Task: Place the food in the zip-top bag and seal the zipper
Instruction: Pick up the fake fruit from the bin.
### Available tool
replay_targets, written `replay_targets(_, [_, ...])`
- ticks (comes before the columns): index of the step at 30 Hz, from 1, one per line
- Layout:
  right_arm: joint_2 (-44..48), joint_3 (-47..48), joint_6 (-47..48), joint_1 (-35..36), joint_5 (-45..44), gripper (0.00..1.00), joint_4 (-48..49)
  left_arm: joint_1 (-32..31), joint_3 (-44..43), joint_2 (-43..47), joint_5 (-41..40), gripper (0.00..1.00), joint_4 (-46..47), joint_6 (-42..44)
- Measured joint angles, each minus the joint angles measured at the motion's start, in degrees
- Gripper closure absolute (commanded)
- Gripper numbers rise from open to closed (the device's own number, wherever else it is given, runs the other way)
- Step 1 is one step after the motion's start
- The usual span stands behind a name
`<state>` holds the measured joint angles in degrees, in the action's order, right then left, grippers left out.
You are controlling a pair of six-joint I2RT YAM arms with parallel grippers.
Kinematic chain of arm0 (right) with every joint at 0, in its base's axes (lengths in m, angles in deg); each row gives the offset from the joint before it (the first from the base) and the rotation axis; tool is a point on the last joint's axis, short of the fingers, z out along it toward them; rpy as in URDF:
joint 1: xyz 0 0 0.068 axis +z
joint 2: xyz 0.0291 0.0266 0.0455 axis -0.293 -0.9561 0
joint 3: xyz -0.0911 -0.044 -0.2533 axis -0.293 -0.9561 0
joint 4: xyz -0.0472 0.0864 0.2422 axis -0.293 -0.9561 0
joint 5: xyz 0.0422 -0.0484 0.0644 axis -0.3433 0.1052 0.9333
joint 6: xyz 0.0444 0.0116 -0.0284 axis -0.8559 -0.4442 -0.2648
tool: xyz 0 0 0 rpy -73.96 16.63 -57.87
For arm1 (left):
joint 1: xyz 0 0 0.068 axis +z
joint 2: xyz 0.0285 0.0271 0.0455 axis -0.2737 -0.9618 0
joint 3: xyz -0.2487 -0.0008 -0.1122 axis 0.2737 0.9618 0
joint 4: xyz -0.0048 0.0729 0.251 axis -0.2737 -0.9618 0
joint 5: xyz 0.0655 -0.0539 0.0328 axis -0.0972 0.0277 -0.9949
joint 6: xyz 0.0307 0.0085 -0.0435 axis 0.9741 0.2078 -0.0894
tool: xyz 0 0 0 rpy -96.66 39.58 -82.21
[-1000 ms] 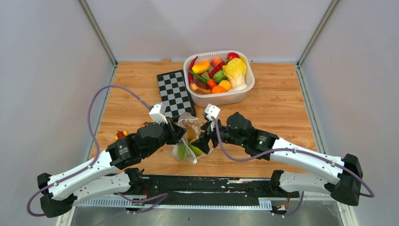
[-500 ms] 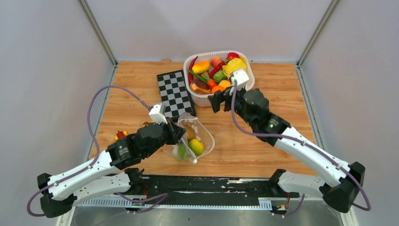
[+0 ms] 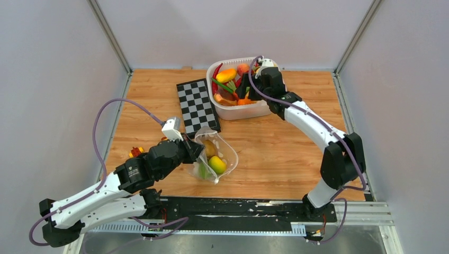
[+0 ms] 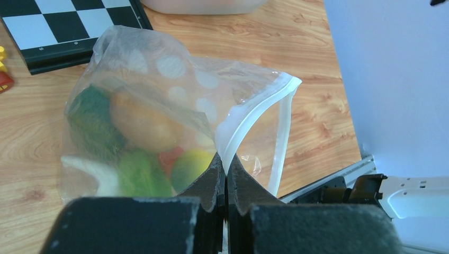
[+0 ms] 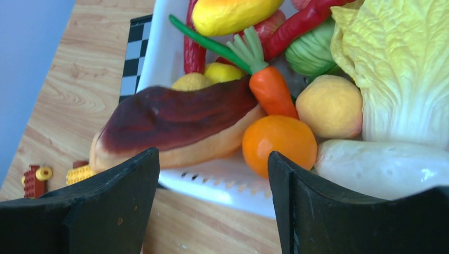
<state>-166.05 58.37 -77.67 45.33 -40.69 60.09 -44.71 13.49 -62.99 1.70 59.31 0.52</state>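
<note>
- Plain grey walls box in a wooden tabletop (image 3: 296,148). Near its front middle sits the clear soft plastic zip-top bag with whitish dots (image 3: 214,156), mouth gaping, with a few pieces of glossy toy food (image 4: 140,121) inside (green, yellow, orange-brown).
- The left gripper (image 4: 226,180) has its fingers pinched tight together on the bag's lip, right where the whitish press-seal zipper strip (image 4: 254,114) runs down into them.
- The right gripper (image 5: 212,159) has its fingers spread wide with nothing between them. It hovers at the near rim of the white rigid plastic tub (image 5: 212,185), which holds the rest of the food, well apart from the bag.
- Possible trouble #1: that spread takes in both the long brown-and-cream piece (image 5: 174,124) and the round orange fruit (image 5: 279,142). It could close on two things at once, or the slick round one could squirt out.
- Trouble #2: dropping low here could knock the tub's rim and shove or tip the tub.
- Trouble #3: the bag is held at one spot only, so the mouth sags. A dropped piece could catch the lip and roll off across the table, or drag the film out of the pinch.
- Hard to make out: the top view hides the right fingertips behind their own wrist.
- The bag's contents are blurry through the film, so there's no real count.
- The zipper's lower end disappears behind the left fingers.
- The right wrist view crops off the tub's far side.
</note>
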Motion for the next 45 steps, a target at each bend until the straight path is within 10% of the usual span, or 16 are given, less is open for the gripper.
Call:
replay_targets(13, [-21.0,18.9,-4.1,-1.5,-9.7,0.37,-0.3,0.0,0.0,-0.3,-0.7,1.00,-0.6,0.2])
replay_targets(45, [-49.0,49.5,-17.6,-1.6,-6.8,0.18,-1.7,0.0,0.0,-1.4,-0.6,1.00,-0.7,1.6])
